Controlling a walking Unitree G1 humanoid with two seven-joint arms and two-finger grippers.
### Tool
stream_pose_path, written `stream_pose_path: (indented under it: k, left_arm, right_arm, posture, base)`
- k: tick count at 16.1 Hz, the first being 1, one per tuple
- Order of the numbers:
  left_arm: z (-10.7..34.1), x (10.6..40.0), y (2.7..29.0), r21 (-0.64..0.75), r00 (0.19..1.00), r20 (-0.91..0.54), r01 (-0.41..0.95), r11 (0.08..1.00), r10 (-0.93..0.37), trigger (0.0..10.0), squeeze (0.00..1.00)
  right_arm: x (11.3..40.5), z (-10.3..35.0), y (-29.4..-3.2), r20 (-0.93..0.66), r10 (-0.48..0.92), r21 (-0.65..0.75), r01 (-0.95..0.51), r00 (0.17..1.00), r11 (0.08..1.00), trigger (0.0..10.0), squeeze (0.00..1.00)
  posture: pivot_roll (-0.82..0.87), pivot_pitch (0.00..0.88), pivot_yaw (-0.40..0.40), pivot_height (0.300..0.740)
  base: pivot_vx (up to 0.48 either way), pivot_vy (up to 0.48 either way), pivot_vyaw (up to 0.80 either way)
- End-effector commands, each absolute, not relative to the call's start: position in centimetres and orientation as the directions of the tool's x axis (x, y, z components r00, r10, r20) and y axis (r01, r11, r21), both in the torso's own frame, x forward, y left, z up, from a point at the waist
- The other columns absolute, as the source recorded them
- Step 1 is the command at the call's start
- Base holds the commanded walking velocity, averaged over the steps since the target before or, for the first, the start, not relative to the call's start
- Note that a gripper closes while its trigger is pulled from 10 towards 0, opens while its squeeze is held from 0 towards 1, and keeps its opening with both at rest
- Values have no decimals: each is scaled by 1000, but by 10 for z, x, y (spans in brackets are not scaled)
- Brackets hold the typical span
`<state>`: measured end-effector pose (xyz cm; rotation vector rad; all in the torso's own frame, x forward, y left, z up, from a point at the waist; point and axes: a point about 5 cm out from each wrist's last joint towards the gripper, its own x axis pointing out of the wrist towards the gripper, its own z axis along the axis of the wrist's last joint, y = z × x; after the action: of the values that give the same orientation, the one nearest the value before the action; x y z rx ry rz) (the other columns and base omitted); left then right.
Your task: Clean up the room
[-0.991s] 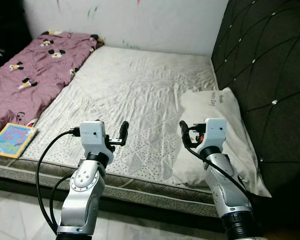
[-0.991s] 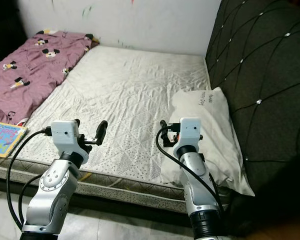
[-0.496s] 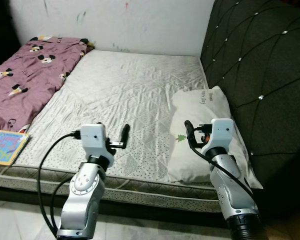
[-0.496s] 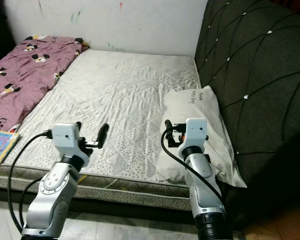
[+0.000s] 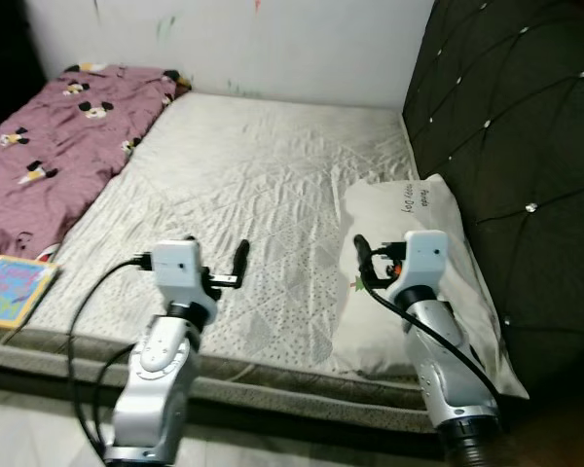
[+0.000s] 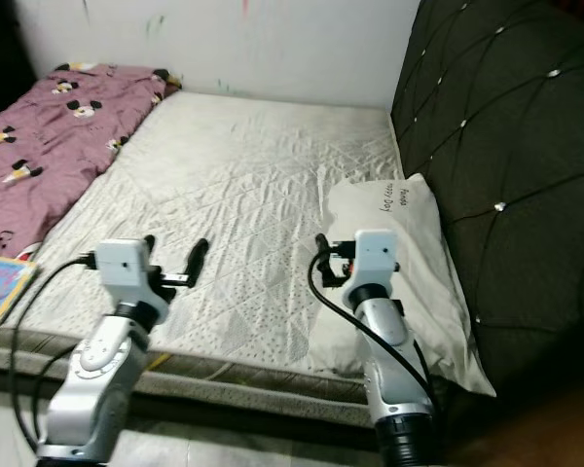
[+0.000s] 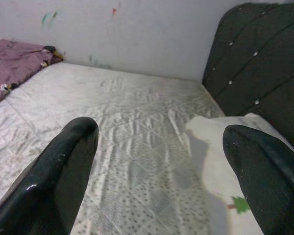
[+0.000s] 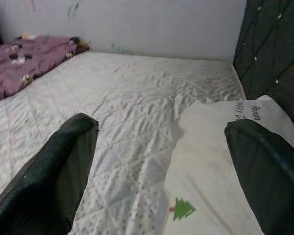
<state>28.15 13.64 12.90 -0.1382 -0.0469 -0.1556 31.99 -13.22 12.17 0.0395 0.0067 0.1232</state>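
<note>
Two silver arms raised in front, elbows bent, forearms rising toward the wrists. Left gripper (image 5: 236,265) level and pointing forward, black fingers (image 7: 63,171) spread wide apart, nothing between them. Right gripper (image 5: 362,263) at about the same height, a little ahead of its white wrist block, fingers (image 8: 59,166) likewise set wide, holding nothing. Black cables looping from both wrists.

A white wall (image 5: 302,44) with paint marks backs the mattress (image 5: 243,185); a dark tufted headboard (image 5: 511,126) stands alongside it.
</note>
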Motion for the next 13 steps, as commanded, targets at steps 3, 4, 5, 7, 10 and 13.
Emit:
stream_pose_path:
  k: [3,4,5,7,10,13]
  left_arm:
    - [133,284,127,-138,986,64,160,977,-152,10000,0]
    - [132,285,127,-132,986,60,163,978,-156,10000,0]
    - [131,285,127,-131,986,57,163,978,-157,10000,0]
    - [131,284,127,-140,985,63,171,975,-163,10000,0]
    - [131,284,127,-146,984,62,173,974,-166,10000,0]
    - [130,283,126,-149,984,60,175,973,-167,10000,0]
  right_arm:
    - [320,120,-144,-11,83,33,-83,996,996,10000,0]
    - [320,120,-145,-12,77,35,-76,997,996,10000,0]
    - [322,120,-148,-12,68,32,-68,998,997,10000,0]
    - [324,120,-156,-12,49,18,-49,999,999,10000,0]
    - [324,119,-158,-18,45,13,-45,999,999,10000,0]
    - [323,119,-156,-11,50,7,-50,999,999,10000,0]
  posture:
    - [-20,0,-7,740]
    - [-19,0,-6,740]
    - [-20,0,-6,740]
    - [-19,0,-6,740]
    - [-18,0,-7,740]
    - [-21,0,-6,740]
  base:
    - [221,0,0]
    - [0,0,0]
    - [0,0,0]
    - [0,129,0]
    - [0,469,-183]
    - [0,476,-165]
